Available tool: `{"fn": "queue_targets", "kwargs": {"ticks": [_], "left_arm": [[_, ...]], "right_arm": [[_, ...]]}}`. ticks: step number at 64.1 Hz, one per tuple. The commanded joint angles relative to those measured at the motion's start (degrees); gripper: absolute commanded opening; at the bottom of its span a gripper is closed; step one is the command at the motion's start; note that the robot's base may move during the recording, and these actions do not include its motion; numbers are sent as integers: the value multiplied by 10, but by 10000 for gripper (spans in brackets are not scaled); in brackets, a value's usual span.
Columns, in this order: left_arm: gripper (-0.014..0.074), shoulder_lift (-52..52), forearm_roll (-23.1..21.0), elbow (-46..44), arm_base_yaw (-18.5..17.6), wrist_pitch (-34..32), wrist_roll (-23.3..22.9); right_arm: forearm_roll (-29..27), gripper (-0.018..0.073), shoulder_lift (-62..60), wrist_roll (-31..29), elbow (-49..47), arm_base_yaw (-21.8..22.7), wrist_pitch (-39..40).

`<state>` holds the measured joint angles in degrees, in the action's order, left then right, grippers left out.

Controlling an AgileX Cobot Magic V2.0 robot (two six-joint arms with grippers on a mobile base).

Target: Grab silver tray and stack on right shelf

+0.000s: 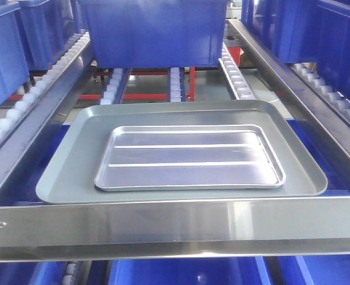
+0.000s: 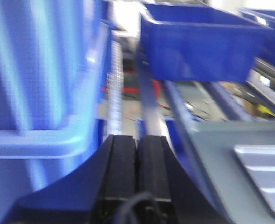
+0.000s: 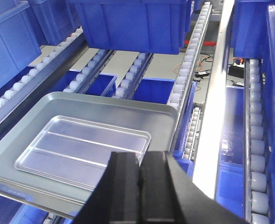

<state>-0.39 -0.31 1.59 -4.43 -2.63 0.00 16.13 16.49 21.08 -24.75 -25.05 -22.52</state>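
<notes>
Left wrist view blurred; silver tray (image 2: 268, 179) cut off at edge.

**No legible markings found**

No text, label, brand, number or sign can be read in any of the three views. The blue bins (image 1: 154, 29) at the top of the front view show plain moulded walls. The silver tray (image 1: 190, 157) at the centre bears only two embossed ridges, not characters. The grey tray (image 1: 62, 172) beneath it is unmarked. The steel front bar (image 1: 175, 225) across the lower frame shows only two small fasteners. The left wrist view is too blurred to resolve any print.
</notes>
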Motion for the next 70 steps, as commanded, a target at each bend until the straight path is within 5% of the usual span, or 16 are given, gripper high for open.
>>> {"fn": "queue_targets", "kwargs": {"ticks": [1,9,70], "left_arm": [[-93,-11,-6,11,36,-57,0],[-93,-12,-6,11,71,-67,0],[-93,-12,-6,11,68,-68,0]], "right_arm": [[13,56,4,-6,-15,3,47],[13,56,4,-6,-15,3,47],[17,56,4,-6,5,4,48]]}}
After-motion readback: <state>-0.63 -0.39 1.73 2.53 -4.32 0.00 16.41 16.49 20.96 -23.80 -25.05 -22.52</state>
